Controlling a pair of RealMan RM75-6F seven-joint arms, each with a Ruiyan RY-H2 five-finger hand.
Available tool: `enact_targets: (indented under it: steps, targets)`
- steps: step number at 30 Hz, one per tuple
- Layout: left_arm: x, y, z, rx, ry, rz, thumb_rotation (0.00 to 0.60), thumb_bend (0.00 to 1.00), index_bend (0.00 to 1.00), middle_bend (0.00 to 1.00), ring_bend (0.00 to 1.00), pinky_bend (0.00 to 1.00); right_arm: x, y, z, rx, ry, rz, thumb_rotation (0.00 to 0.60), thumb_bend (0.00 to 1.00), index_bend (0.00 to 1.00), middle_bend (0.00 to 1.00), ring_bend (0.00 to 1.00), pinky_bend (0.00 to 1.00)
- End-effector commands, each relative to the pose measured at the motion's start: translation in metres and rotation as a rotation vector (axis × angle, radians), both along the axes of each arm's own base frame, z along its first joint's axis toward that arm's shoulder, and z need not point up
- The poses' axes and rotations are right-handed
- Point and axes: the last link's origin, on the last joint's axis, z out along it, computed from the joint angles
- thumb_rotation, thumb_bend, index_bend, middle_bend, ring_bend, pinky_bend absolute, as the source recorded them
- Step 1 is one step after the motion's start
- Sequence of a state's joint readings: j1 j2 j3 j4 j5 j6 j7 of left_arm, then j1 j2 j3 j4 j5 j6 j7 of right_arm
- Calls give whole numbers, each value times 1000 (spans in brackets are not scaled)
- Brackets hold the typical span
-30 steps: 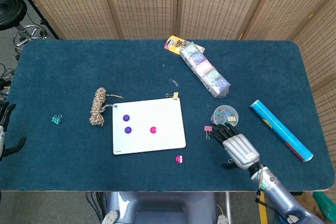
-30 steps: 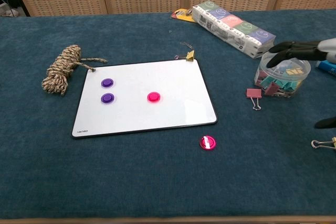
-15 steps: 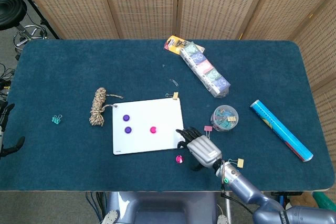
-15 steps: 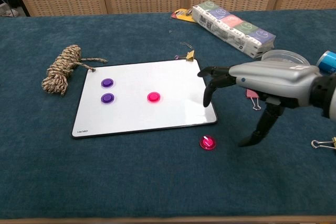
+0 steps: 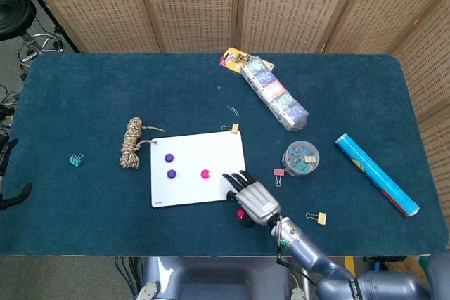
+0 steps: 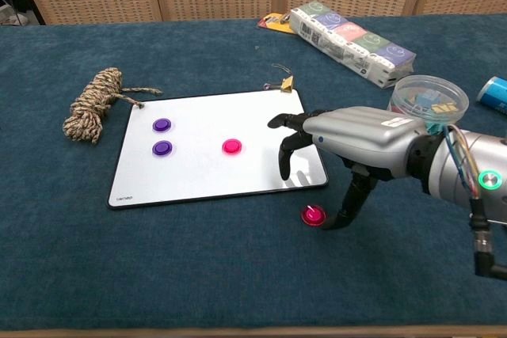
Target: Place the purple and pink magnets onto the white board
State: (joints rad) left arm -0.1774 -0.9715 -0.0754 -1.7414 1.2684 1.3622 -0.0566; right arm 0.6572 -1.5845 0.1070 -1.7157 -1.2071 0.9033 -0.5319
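The white board (image 5: 211, 152) (image 6: 214, 120) lies flat in the middle of the blue table. Two purple magnets (image 5: 169, 158) (image 6: 162, 125) and one pink magnet (image 5: 205, 173) (image 6: 231, 146) sit on it. A second pink magnet (image 5: 240, 213) (image 6: 314, 215) lies on the cloth just off the board's near right corner. My right hand (image 5: 253, 198) (image 6: 348, 136) hovers over that corner with fingers spread and nothing held, its thumb reaching down just right of the loose magnet. Only dark tips of my left hand (image 5: 13, 198) show at the far left edge.
A coiled rope (image 5: 131, 143) (image 6: 91, 104) lies left of the board. A clear tub of clips (image 5: 301, 157) (image 6: 428, 100), a long box (image 5: 274, 96), a blue tube (image 5: 376, 173) and loose binder clips (image 5: 316, 217) sit to the right.
My right hand has swept left from the clip tub to the board's near right corner and now hangs over the loose pink magnet. The magnets have not moved.
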Motion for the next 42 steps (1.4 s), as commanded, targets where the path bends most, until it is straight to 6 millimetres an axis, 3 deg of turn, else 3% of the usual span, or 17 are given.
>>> enact_targets:
  steps: [1, 9, 42]
  targets:
    - [0, 1, -1, -4, 2, -1, 600, 313, 0, 0, 0, 0, -3, 0, -3, -17, 24, 11, 600, 101, 363, 0, 0, 17]
    - [0, 0, 0, -4, -6, -3, 600, 313, 0, 0, 0, 0, -6, 2, -5, -20, 44, 15, 600, 231, 369, 0, 0, 17]
    - [-1, 0, 1, -14, -15, 1, 600, 313, 0, 0, 0, 0, -12, 4, -18, 4, 69, -27, 600, 278, 382, 0, 0, 19]
